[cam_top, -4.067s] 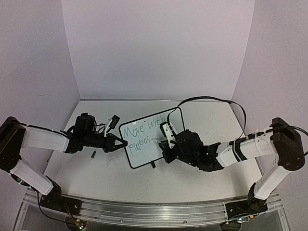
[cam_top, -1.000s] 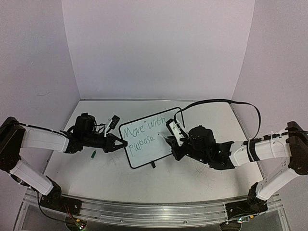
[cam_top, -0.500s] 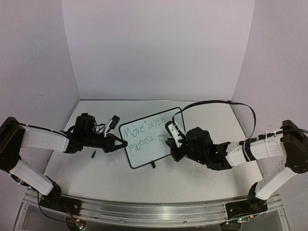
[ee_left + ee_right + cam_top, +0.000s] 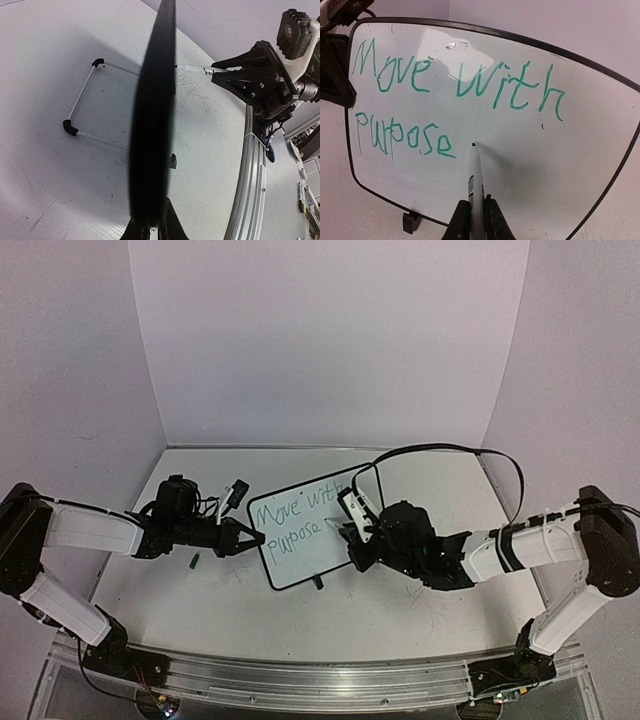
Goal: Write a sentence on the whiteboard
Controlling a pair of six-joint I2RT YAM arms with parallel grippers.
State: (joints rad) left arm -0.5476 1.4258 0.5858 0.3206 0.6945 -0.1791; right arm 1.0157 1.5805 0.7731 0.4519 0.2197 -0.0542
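Two-handed job, both pincers clenched. Grips the whiteboard [image 4: 300,540] by its left edge with the left pincer [image 4: 257,538], pinched over the thin black frame; shows edge-on from the left wrist as a dark band rising out of the fingers [image 4: 172,231]. Holds a marker [image 4: 475,175] in the right pincer [image 4: 476,210], tip at the board's face just past the last letter of "purpose"; cannot tell whether touching or just off.

Stands near the middle of the table [image 4: 420,610], between the two arms, leaning back, with a small black foot [image 4: 409,221] showing under the lower edge and green "Move with purpose" across the face.

Looks light, thin and stiff: a flat panel, with no flex expected under a pen. Probably skids or tips on such small feet at any sideways push, hence the bracing hold. Glossy face, likely slippery, and ink likely to smear, so best taken by the frame only, at an edge clear of the writing, as here on the left side. Needs a firm but shallow pinch, to leave the first letters uncovered. Calls for light pen pressure, directed toward the braced side.
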